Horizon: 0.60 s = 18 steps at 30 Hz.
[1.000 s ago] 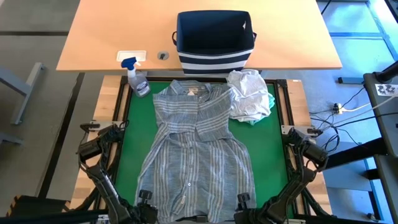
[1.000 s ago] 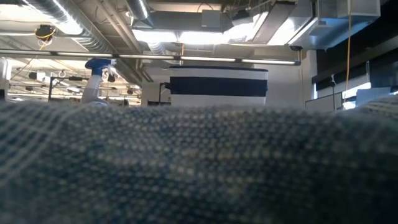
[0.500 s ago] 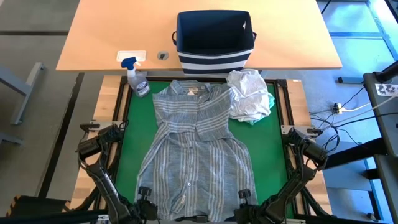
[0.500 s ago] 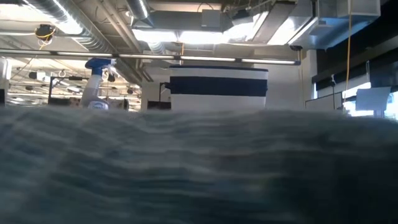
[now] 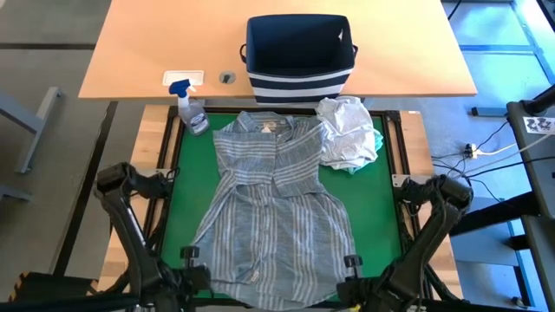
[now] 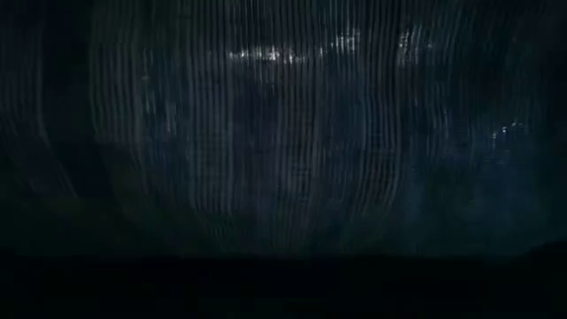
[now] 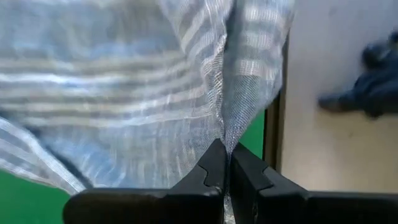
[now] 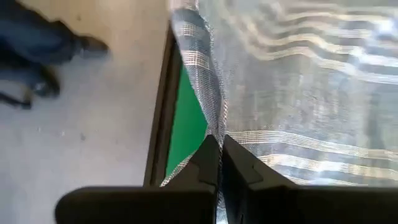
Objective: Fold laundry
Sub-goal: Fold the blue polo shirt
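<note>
green mat (image 5: 381, 217), wooden table (image 5: 156, 52), grey floor (image 5: 52, 26)

No legible text, brand, number or sign in any view. Striped shirt (image 5: 276, 208) carries a small tan neck label at the collar, but the printing on it is too small to read; the spray bottle (image 5: 191, 108) shows no readable label. A dark-and-white patterned marker sits on the grey stand (image 5: 539, 124) at the right edge of the high view; it carries no readable characters.
</note>
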Tool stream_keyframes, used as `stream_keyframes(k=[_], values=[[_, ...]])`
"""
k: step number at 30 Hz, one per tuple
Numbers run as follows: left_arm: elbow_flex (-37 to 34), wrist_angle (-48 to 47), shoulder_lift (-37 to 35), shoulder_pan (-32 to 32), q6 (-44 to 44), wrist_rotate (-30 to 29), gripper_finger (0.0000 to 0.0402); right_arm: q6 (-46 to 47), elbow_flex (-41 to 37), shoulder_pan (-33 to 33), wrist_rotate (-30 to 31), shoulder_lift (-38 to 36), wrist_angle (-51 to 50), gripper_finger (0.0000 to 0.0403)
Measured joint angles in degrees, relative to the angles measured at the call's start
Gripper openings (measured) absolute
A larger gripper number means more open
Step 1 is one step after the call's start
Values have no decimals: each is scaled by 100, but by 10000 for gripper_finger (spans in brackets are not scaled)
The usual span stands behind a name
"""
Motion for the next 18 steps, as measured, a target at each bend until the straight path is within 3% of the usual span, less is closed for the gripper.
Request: stream_keyframes(k=[7, 18], values=[[7, 136, -429, 44, -199, -362, 0, 181, -6, -73, 304, -344, -137, 1], [9, 1841, -457, -133, -210, 278, 0, 303, -4, 352, -128, -375, 417, 1]])
